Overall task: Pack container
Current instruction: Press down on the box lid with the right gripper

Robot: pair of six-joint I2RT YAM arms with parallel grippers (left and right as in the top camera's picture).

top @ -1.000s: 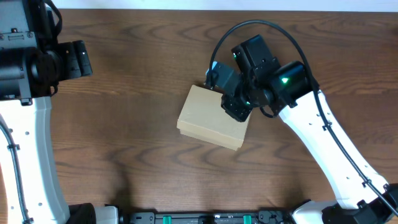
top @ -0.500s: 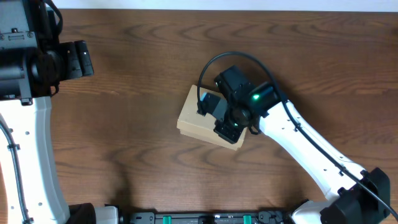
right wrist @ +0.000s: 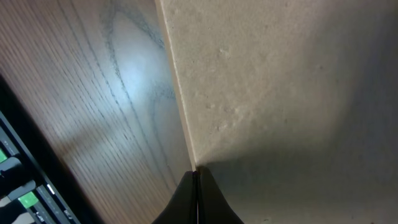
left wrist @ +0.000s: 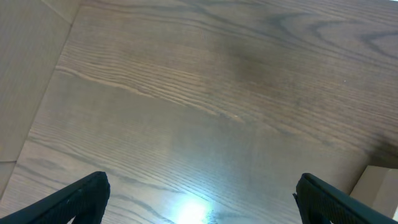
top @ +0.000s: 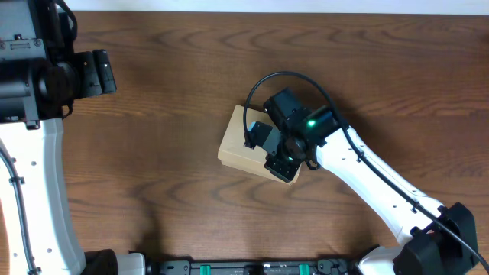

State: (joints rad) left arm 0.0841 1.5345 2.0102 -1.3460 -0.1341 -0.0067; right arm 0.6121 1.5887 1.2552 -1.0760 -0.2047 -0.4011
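White glossy shells on right arm and left arm, each with black joint housings. Thin black cable loops off the right arm's wrist, which has a green light. On the left pincer the fingers are matte black, blunt-tipped

the table is dark brown wood with long grain lines running across it, and a pale strip runs along its far edge. one thing lies directly on it: the tan cardboard container, flat near the middle and turned at a slant to the table's edges. the left wrist view shows bare, glossy table with a patch of glare and a corner of the container at lower right. the right wrist view shows the container beside the table.
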